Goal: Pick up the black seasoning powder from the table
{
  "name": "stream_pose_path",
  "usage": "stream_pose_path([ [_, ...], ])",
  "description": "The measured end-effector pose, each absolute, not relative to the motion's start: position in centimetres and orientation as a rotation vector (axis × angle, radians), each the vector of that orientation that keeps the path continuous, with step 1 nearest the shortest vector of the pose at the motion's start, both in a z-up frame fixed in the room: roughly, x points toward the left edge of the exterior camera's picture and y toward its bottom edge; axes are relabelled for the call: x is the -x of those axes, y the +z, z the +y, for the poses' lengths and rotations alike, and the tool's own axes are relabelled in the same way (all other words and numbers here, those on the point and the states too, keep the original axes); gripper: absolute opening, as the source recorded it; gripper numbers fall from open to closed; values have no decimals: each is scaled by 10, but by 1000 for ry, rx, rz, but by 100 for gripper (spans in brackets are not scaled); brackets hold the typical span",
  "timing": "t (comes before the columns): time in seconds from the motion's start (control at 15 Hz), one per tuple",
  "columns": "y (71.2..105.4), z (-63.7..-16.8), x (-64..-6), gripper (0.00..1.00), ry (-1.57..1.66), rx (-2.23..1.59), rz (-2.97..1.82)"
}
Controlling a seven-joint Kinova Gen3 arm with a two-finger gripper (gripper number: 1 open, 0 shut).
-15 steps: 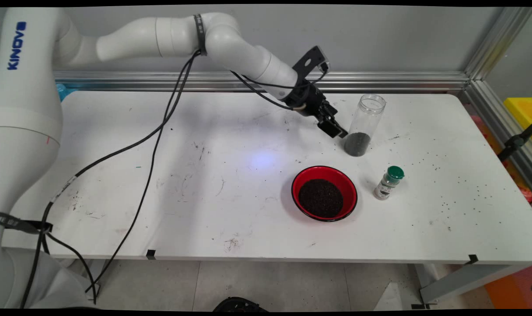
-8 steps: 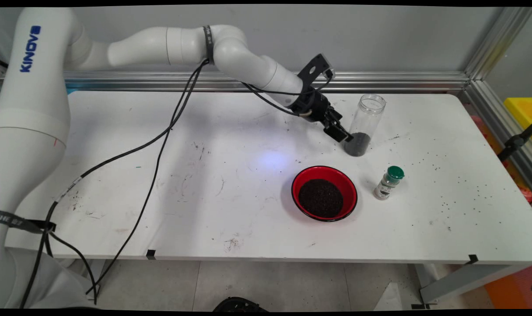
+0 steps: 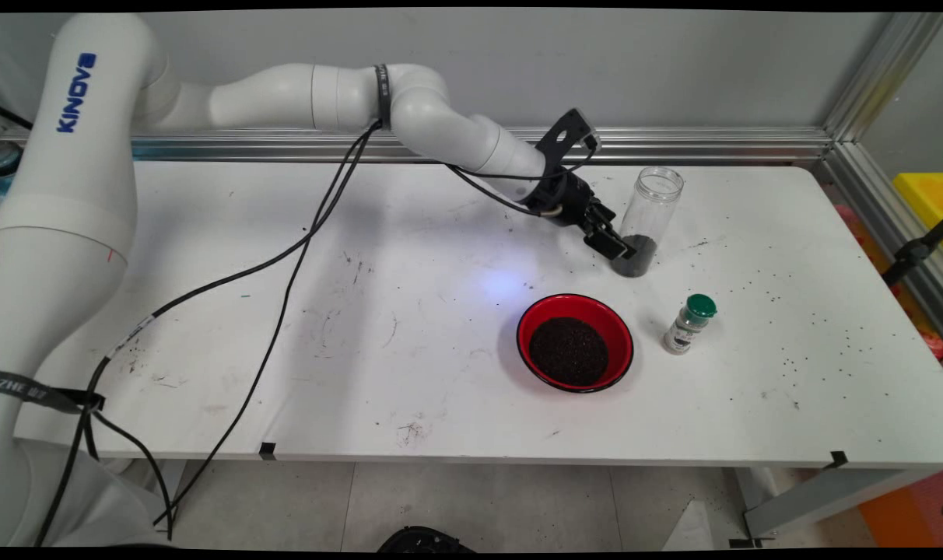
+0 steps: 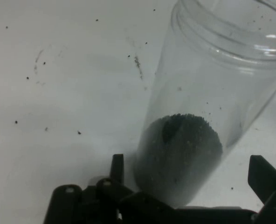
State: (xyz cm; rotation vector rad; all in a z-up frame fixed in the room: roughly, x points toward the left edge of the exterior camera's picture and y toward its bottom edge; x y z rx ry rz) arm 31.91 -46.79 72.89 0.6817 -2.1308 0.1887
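From where I stand, black cables (image 3: 285, 257) hang from the white arm (image 3: 440, 124) and trail over the left half of the white table (image 3: 207, 350). Further right sits one round red bowl with a black rim (image 3: 530, 315), holding a heap of dark grains (image 3: 569, 350).

Behind it and a little right, the black two-finger gripper (image 3: 615, 247) reaches down at a slant to the foot of one tall, clear, lidless plastic jar (image 3: 652, 206). The jar stands upright towards the table's back edge, with a layer of the same dark grains (image 3: 635, 257) at its bottom.

In the hand view the gripper (image 4: 189, 161) is spread wide. The jar (image 4: 208, 93) stands between its two fingers (image 4: 117, 163), with a gap showing on each side, so it grips nothing.

Right of the bowl and apart from it stands one small shaker bottle with a green cap (image 3: 689, 323). Loose dark specks (image 3: 790, 362) lie scattered across the table's right end.
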Motion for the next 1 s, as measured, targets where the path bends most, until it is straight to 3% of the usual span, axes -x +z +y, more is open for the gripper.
stream_pose_path([
  [1.0, 709, -471, -299, 100, 190, -707, -2074],
])
